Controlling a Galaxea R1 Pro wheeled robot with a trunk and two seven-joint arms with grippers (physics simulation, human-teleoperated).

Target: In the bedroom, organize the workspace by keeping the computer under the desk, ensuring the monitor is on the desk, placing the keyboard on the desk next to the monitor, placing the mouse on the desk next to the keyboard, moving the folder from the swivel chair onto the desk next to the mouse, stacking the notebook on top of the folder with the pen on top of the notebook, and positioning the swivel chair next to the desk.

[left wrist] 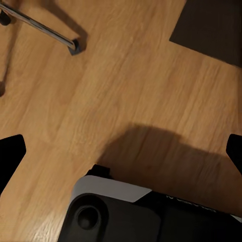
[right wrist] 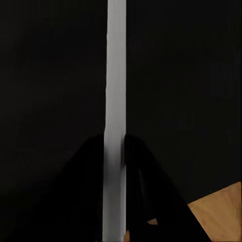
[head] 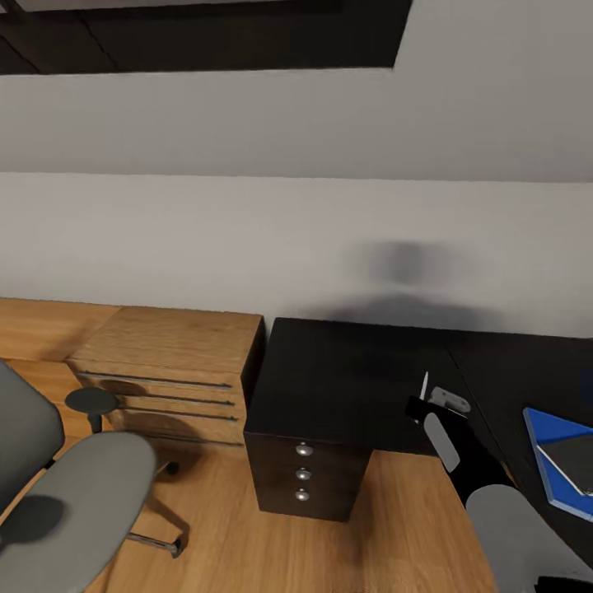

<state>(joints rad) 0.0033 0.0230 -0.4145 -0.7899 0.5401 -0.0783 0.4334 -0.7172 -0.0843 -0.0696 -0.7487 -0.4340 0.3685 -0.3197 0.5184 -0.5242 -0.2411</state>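
Hovering over the desk (head: 346, 371), the right gripper (head: 422, 399) is pinching the pen (head: 424, 385) upright in the head view, while the notebook (head: 575, 461) is lying on the folder (head: 552, 428) and the swivel chair (head: 74, 494) is standing nearby. Looking along the left gripper (left wrist: 121, 146), its fingers (left wrist: 10, 151) are spreading wide over the floor (left wrist: 126, 85). Showing the right wrist view, the fingertips (right wrist: 133, 151) are clenching the pen.

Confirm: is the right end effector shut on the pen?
Yes. The right end effector has both fingers pressed against the pen, over the desk.
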